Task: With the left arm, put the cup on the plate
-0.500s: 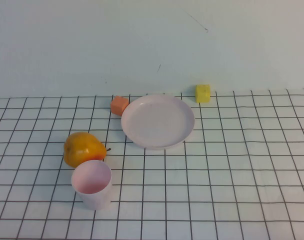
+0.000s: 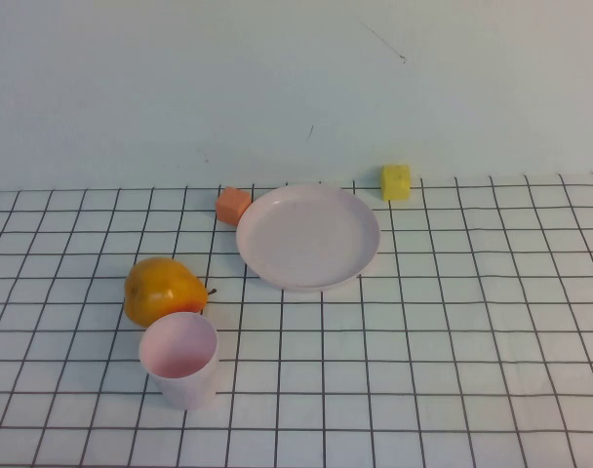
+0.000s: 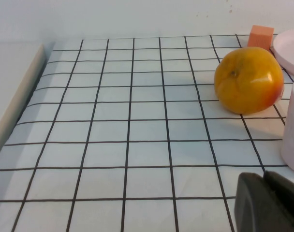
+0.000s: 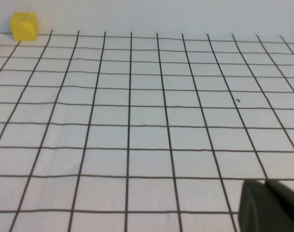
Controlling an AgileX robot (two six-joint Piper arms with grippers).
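Currently you are at the opening step: the cup stands upright and ungrasped on the gridded tabletop, just in front of the pear and well apart from the plate. Neither arm enters the high view. The left gripper shows only as a dark corner in its wrist view, near the cup's side; whether its jaws are parted, you cannot tell. The right gripper sits likewise over bare grid, its jaws equally unreadable. Next, you should judge an approach around the cup's wall, clear of the pear.
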